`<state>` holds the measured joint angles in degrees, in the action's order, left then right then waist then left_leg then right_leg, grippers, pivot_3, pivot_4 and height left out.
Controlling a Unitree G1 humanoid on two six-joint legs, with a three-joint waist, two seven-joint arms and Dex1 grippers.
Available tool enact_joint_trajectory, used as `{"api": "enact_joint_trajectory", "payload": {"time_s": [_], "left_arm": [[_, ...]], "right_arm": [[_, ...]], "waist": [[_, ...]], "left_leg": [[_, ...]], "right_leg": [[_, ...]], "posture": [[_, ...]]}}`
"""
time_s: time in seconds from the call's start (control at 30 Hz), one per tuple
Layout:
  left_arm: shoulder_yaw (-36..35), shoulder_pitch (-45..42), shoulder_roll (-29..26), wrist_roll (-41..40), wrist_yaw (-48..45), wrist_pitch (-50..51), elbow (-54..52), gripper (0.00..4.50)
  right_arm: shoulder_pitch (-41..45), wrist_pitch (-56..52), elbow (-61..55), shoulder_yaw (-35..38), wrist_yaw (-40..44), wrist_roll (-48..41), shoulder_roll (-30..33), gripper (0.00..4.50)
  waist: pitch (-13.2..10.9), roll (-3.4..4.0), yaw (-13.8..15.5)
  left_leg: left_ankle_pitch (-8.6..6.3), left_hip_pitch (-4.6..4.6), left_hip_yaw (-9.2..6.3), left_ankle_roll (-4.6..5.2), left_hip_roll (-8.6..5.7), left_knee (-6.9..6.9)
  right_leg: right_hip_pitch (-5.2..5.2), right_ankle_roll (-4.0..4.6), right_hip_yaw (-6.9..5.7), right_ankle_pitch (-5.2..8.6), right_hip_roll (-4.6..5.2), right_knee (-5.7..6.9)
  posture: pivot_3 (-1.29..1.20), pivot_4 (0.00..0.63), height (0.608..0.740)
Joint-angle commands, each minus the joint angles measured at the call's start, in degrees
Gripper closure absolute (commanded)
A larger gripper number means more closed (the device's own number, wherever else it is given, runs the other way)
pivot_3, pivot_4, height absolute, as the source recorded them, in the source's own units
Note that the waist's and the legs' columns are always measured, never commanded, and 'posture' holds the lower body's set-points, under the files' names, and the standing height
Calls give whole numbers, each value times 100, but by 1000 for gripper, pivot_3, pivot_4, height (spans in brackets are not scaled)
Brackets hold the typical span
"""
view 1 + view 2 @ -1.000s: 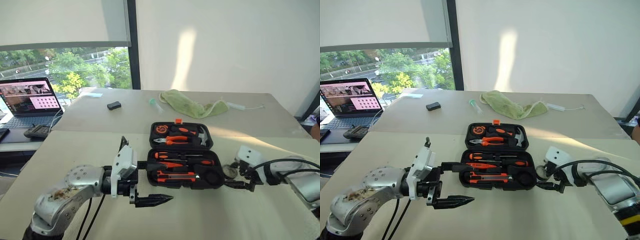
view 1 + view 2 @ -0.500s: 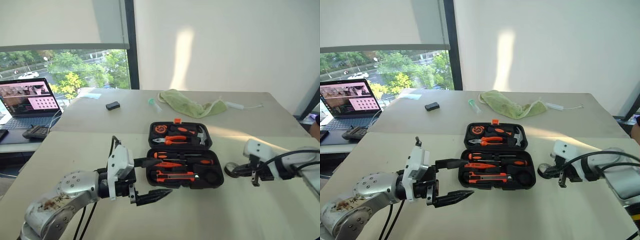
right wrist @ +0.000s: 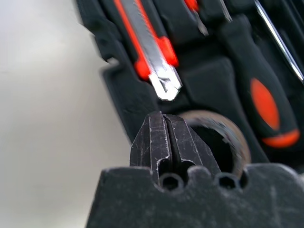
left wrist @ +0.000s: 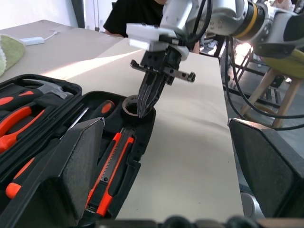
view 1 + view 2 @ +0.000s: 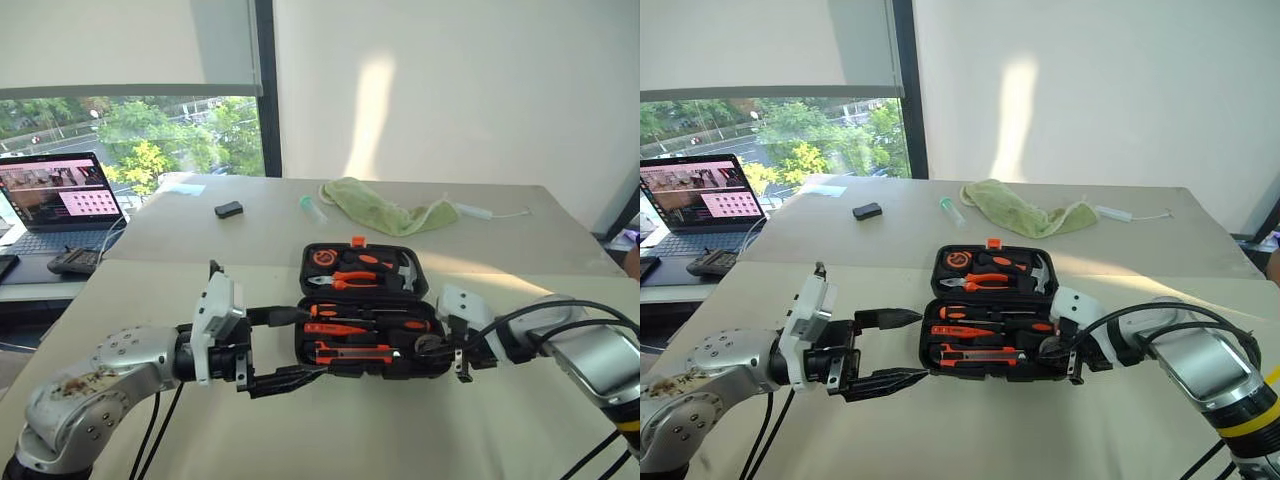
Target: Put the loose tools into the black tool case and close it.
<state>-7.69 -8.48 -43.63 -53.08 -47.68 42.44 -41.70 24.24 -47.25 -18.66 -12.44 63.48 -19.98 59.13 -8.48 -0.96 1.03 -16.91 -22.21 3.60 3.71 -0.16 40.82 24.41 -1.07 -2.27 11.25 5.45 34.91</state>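
The small black tape roll [image 4: 133,105], a light, stiff ring with a hollow core, sits at the near right corner of the black plastic clamshell tool case [image 5: 362,312], which lies open on the beige table [image 5: 420,420]. It looks easy to lift but prone to pivot or slip, so the sensible hold is across its wall, one finger inside the core and one outside. The right gripper [image 4: 142,110] has its two black fingers pressed tightly together, tips at the roll's rim; whether the wall is pinched between them or merely touched cannot be told. In the case's lower half lie the orange-and-black utility knife [image 5: 352,350] and the orange-and-black-handled screwdrivers [image 5: 368,324], seemingly seated in their moulded slots. The left gripper [image 5: 290,346] hovers beside the case's left edge with its fingers spread wide, holding nothing. The lid, rigid and hinged, will likely need a push at its far edge to close.
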Motion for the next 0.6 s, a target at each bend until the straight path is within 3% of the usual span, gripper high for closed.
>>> {"api": "enact_joint_trajectory", "payload": {"time_s": [0.03,0.23,0.47,0.6], "left_arm": [[-8,107,-11,-24,109,-116,-287,0],[129,146,8,84,98,-205,-232,0],[118,-15,-58,20,74,-181,-179,0],[127,-11,-62,20,119,-164,-237,0]], "right_arm": [[-82,-129,-295,448,114,-304,129,4202],[-127,-411,-541,598,-268,-394,45,2348],[-350,-548,-461,398,-577,-266,-49,2348],[-460,-424,-360,282,-766,-70,-133,3441]], "waist": [[-1,-1,-2],[-4,1,-4],[-6,3,3],[-6,3,-5]], "left_leg": [[-1,-1,0,-1,1,0],[-21,4,-3,33,3,0],[-19,6,-2,30,3,1],[-18,7,-3,28,3,0]], "right_leg": [[0,0,0,0,-1,0],[-2,2,-2,1,-1,4],[-2,5,0,3,-4,7],[-3,4,-1,2,-8,7]], "posture": [[0,150,740],[0,150,740],[0,150,740],[0,150,740]]}}
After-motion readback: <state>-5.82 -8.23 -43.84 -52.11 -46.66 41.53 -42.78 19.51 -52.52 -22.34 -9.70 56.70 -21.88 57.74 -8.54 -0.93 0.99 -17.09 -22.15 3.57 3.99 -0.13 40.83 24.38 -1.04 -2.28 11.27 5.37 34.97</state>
